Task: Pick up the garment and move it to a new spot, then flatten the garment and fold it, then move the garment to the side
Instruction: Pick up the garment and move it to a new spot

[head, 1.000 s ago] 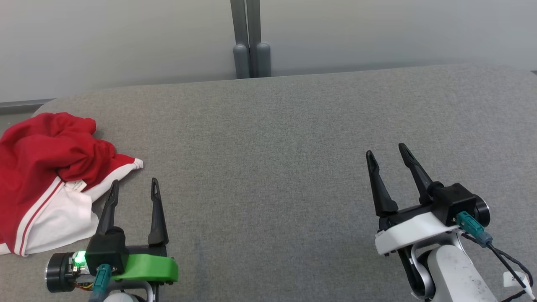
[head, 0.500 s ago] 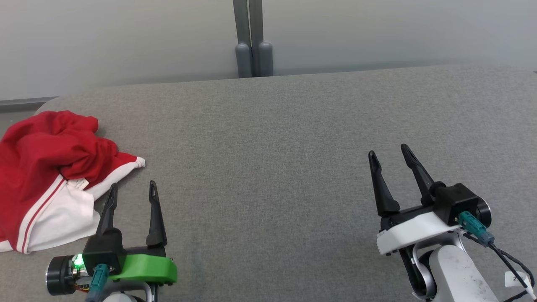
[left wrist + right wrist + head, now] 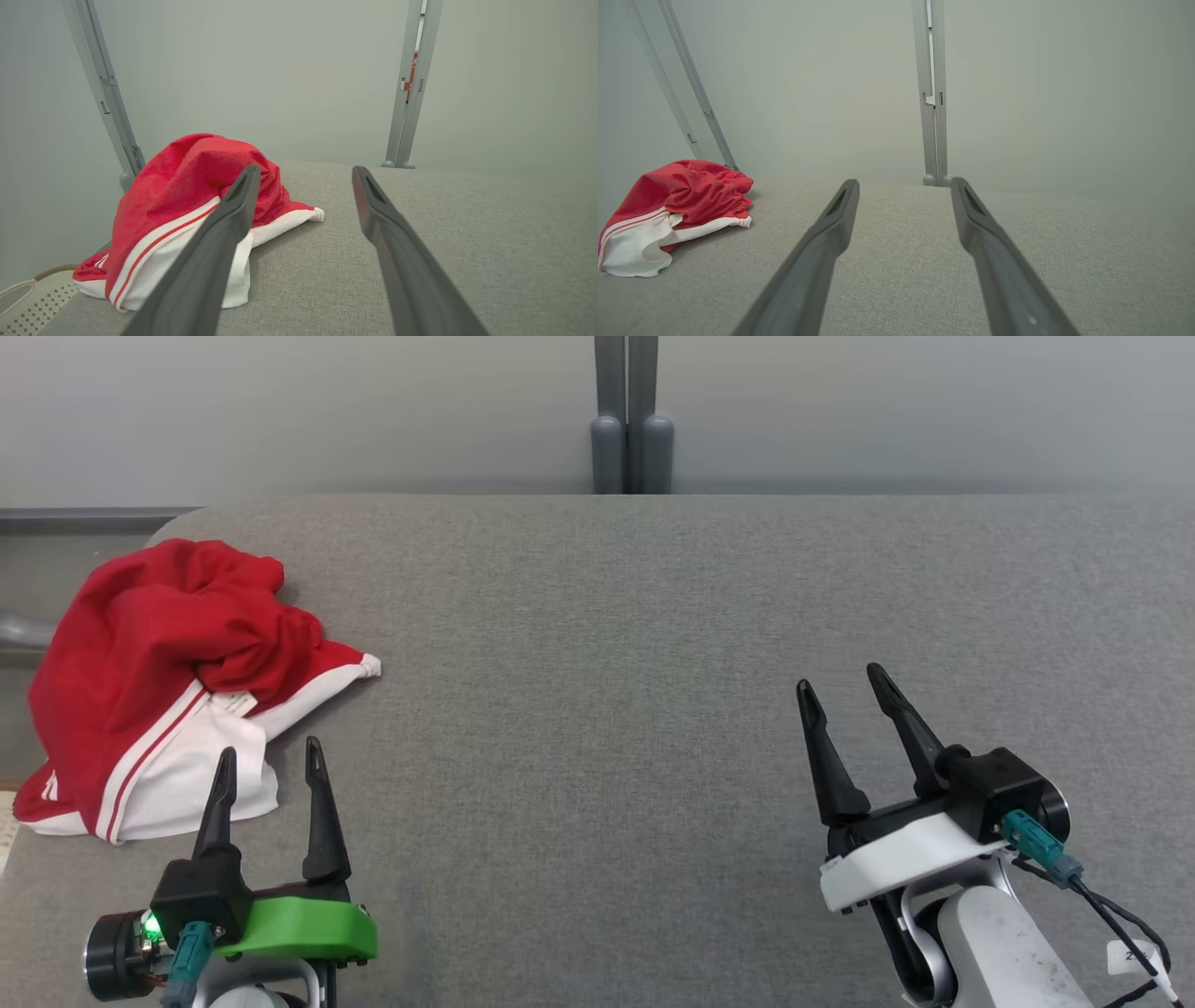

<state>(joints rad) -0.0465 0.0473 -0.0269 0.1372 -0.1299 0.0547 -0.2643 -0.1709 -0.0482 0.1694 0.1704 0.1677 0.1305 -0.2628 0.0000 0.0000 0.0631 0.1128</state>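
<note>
Left fingers (image 3: 320, 812) and right fingers (image 3: 827, 761) both wide apart, empty

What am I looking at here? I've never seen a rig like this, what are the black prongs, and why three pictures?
This is a wheeled robot with two arms. The wide picture comes from a camera on its head, looking down at a grey fabric-covered table. The black prongs are the fingers of its two grippers: the left gripper on a green mount, the right gripper on a white one. The other two pictures come from a camera on each wrist, looking along that gripper's own fingers. A crumpled red and white garment lies at the table's left end, just ahead of the left gripper. Both grippers are open and hold nothing.
</note>
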